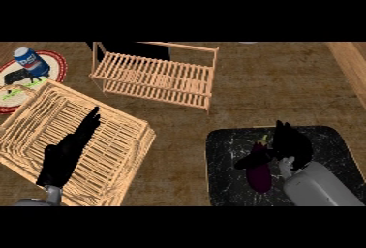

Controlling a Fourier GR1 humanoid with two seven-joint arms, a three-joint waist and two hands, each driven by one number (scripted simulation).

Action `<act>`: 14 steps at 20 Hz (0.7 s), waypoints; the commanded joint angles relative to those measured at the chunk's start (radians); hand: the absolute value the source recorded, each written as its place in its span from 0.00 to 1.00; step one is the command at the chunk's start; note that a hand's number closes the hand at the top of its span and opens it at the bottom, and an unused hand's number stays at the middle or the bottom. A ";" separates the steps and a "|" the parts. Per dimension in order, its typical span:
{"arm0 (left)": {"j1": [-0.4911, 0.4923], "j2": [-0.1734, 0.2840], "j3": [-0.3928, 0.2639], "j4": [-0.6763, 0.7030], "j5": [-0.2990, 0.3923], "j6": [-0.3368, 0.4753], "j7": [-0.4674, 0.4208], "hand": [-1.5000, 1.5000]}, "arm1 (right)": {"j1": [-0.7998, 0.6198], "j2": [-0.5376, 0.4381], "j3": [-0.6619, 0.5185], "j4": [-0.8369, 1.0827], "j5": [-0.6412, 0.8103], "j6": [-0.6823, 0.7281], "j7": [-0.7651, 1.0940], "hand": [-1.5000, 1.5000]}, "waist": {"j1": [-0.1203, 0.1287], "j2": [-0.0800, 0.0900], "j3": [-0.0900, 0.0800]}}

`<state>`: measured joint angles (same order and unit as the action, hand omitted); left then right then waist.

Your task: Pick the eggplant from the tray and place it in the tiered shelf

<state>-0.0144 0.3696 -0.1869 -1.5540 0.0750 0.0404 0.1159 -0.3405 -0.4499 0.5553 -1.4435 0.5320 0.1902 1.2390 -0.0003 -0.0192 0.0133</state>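
Note:
A dark purple eggplant (259, 175) lies on the black tray (229, 189) at the lower right. My right hand (286, 144) is over the tray, its thumb and fingers curling down onto the eggplant's upper end. The eggplant still rests on the tray. A light wooden tiered shelf (156, 77) stands at the top centre, slats bare. My left hand (68, 152) is held open with straight fingers above a wicker basket at the left.
A large wicker basket (43, 114) lies tilted at the left. Behind it a red-rimmed plate (61, 65) carries a blue can (30, 60). A wooden edge (352, 63) runs along the right side.

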 commanded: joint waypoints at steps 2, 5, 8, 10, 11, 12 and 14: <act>0.051 -0.043 -0.015 0.097 -0.001 0.002 -0.042 0.50 | -0.025 0.024 -0.012 0.056 0.032 0.083 0.219 0.00 | -0.002 0.022 -0.017; 0.054 -0.041 -0.018 0.059 0.005 -0.003 -0.023 0.50 | -0.023 0.071 -0.010 0.096 0.066 0.045 0.221 0.00 | 0.006 0.020 -0.016; 0.037 -0.065 -0.030 0.091 -0.031 0.028 -0.021 0.50 | 0.008 0.082 -0.010 0.097 0.078 0.042 0.154 1.00 | -0.004 0.021 -0.015; 0.035 -0.070 -0.036 0.100 -0.034 0.020 -0.033 0.50 | -0.003 0.051 -0.008 0.106 0.074 0.092 0.081 1.00 | -0.002 0.022 -0.015; 0.072 -0.071 -0.041 0.081 -0.037 0.021 -0.053 0.50 | 0.019 0.047 -0.027 0.114 0.068 0.063 0.040 1.00 | 0.002 0.021 -0.015; 0.021 -0.048 -0.001 0.117 0.000 -0.018 -0.045 0.50 | -0.022 0.078 -0.030 0.124 0.086 0.062 0.068 1.00 | 0.000 0.023 -0.015; 0.061 -0.064 -0.011 0.092 -0.009 0.005 -0.038 0.50 | -0.009 0.092 -0.023 0.127 0.113 0.045 0.068 1.00 | 0.005 0.021 -0.015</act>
<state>-0.0092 0.3613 -0.1846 -1.5514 0.0503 0.0374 0.0955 -0.3442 -0.4083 0.5163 -1.3604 0.6245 0.1922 1.1637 0.0014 -0.0277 0.0107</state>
